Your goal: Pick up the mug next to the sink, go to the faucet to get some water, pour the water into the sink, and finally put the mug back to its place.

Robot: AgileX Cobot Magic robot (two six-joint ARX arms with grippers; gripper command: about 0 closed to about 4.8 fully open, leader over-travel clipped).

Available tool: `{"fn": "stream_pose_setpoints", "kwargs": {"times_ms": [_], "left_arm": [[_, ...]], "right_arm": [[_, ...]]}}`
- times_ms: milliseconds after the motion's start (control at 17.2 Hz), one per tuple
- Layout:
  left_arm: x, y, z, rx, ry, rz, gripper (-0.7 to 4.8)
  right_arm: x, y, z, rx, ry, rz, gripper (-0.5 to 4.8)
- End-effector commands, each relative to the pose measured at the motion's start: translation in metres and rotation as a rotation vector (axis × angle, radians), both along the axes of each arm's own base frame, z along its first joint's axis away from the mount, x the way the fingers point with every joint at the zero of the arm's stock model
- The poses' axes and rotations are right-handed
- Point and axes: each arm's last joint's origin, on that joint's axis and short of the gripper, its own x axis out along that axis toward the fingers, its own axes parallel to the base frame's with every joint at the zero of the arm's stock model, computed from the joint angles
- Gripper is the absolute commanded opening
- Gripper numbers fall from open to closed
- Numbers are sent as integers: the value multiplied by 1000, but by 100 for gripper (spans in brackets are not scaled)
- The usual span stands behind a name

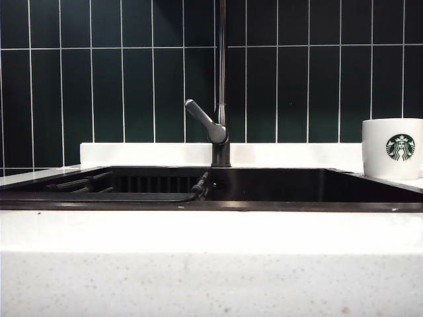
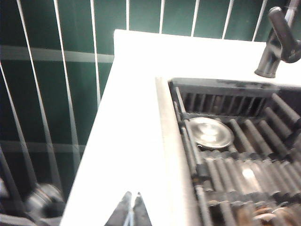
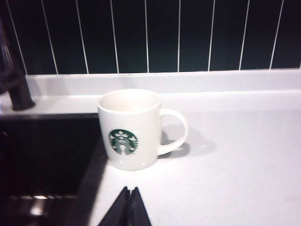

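White counter: speckled stone fills the front of the exterior view and runs round the basin on both sides.
Sink: a wide, dark basin set into the counter; its dark rim runs across the exterior view.
Rack: dark bars lie across the basin on the left arm's side, with a round metal disc lying on top of them.
Faucet: a slim dark pipe stands upright behind the basin at about the middle, and its lever handle angles up toward the left of the exterior view.
Mug: white, with a round green logo facing the right wrist camera; it stands upright on the counter just beside the sink's right edge, handle pointing away from the basin. In the exterior view it sits at the far right, partly cut off by the frame edge.
Wall: dark green tiles with pale grout lines behind the counter.
Left gripper: fingertips pressed together, holding nothing, above the counter beside the sink's left edge.
Right gripper: fingertips pressed together, holding nothing, above the counter in front of the mug and apart from it.
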Motion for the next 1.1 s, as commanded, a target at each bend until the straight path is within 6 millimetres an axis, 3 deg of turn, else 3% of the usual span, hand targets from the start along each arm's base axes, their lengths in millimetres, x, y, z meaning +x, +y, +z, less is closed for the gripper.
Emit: {"fn": "stream_pose_setpoints", "kwargs": {"times_ms": [58, 233, 407, 523, 698, 872, 988, 1105], "left_arm": [[0, 0, 3, -82, -8, -2, -6], [-4, -2, 22, -118, -59, -48, -6], [-20, -1, 71, -85, -191, -56, -6], [-26, -2, 94, -3, -191, -75, -6], [-22, -6, 126, 132, -195, -145, -6], [-9, -7, 151, 187, -207, -149, -6], [6, -8, 154, 188, -175, -141, -6], [16, -9, 156, 173, -191, -141, -6]], "right_arm": [[0, 0, 2, 59, -23, 9, -2], [-7, 0, 26, 62, -44, -9, -3], [-25, 0, 68, 70, -64, -52, -3], [-32, -1, 93, 59, -79, -95, -3], [-24, -2, 118, -68, -8, -139, -3], [-4, -6, 122, -189, 121, -205, -3], [8, -8, 116, -234, 216, -260, -2], [8, -8, 118, -220, 188, -255, 5]]}}
